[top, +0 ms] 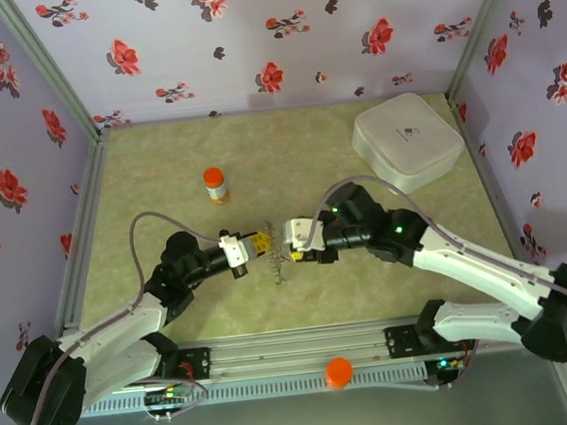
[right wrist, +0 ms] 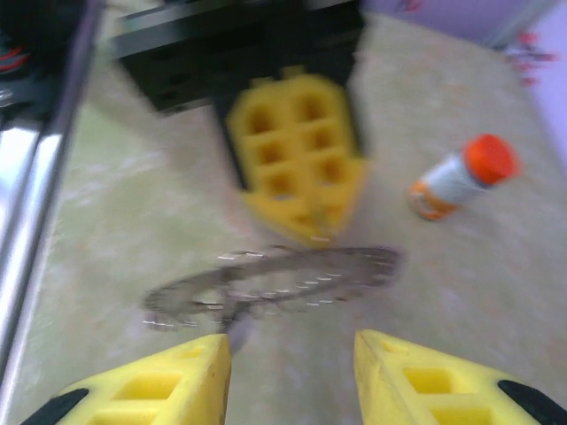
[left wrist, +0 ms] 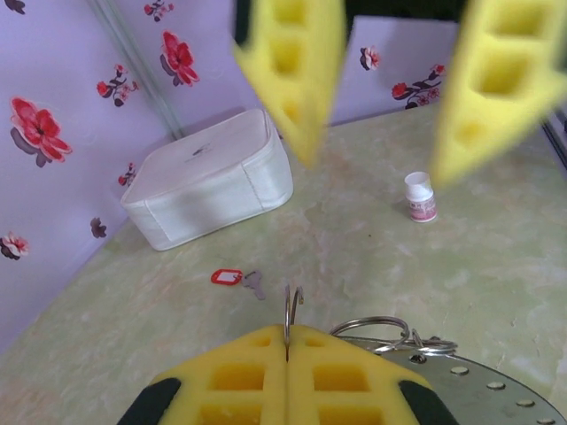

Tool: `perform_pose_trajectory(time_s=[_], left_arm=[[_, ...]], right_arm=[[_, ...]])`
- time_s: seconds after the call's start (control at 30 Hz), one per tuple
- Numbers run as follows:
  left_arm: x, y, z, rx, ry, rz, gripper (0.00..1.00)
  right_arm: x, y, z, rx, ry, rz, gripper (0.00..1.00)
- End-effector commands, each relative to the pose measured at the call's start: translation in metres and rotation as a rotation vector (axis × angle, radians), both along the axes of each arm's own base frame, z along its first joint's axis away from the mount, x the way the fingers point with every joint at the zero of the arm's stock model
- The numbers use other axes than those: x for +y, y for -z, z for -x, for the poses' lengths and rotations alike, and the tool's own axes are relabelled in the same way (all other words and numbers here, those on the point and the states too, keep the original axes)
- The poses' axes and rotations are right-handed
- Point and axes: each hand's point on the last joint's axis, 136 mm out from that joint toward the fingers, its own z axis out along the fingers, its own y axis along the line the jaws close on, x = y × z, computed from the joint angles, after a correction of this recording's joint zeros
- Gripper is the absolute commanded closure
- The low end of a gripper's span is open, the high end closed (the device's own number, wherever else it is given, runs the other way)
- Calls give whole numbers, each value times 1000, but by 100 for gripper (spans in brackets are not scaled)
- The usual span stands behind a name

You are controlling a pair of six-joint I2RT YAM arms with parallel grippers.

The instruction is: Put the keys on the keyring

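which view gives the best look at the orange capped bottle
The top external view. There the orange-capped bottle is whole, upright and fairly sharp, standing apart from both arms. The right wrist view also catches the bottle, but it is blurred and slanted in the frame, so little beyond its orange cap and pale body can be made out.

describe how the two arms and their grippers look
Both arms are built alike: black rounded joints joined by white links, seen on the left arm and right arm. A grey cable loops along each, and small green lights glow on the right one. The left gripper and right gripper carry yellow fingers moulded with square pockets, on black mounts.
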Motion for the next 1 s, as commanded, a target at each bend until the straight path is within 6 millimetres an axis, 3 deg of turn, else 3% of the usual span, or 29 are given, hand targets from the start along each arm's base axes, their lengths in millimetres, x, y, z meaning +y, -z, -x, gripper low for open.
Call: perform_pose_trajectory(time_s=[0.0,0.17,0.37,0.53,0.8,0.97], left_arm=[[-3,-17,-4,-28,-9,58,100],[-3,-20,-7,1,-19,90,100],[-6,-22,-10,25,-17,112,100],[-6,-21,-12,42,-27,118,100],[-6,-18,-16,54,-43,116,100],[-5,-17,-19,59,-59,114,100]], right_arm=[[-16,-25,-48,-6,318,-190,55],[-58,-20,-107,76,775,-297,55],[-93,4,-143,183,1113,-207,50],[-103,27,-159,318,1247,-192,50],[-116,82,-163,576,1397,-117,45],[-132,103,-165,675,1484,-92,46]])
